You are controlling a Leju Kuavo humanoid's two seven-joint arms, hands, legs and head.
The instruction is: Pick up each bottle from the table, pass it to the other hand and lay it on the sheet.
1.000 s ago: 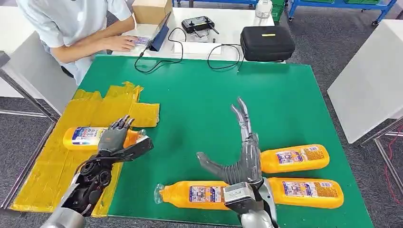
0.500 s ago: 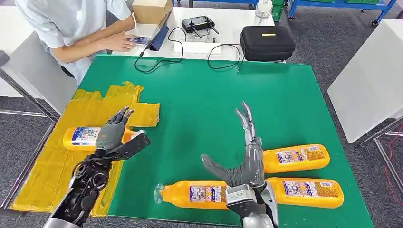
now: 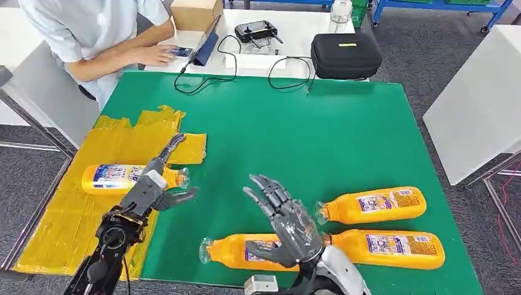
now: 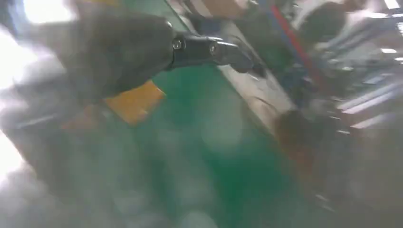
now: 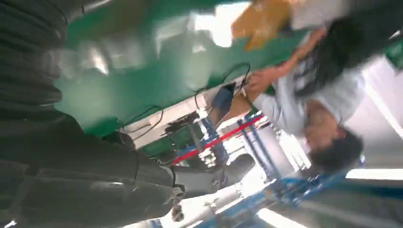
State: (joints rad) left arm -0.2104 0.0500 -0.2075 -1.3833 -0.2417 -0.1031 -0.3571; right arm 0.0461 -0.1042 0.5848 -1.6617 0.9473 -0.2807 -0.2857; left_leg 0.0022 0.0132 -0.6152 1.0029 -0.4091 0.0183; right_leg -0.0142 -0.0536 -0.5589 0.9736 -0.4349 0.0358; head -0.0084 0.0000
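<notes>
Head view: 4 orange plastic bottles, labels unreadable; 1 (image 3: 123,177) on the yellow sheet (image 3: 61,227), 3 (image 3: 375,205) near the green worktop's front edge; left hand (image 3: 150,184) and right hand (image 3: 285,222) spread, empty.

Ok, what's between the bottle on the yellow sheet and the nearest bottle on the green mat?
In the head view, the left hand beside the sheet bottle, then bare green mat to the near bottle.

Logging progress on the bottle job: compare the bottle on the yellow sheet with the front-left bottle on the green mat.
The bottle on the yellow sheet is already delivered and lies beside the left hand; the front-left bottle waits on the green mat, partly under the right hand. The sheet bottle's cap end points to the robot's right, the mat bottle's to its left. Both are orange, labelled, lying on their sides, and unheld.
</notes>
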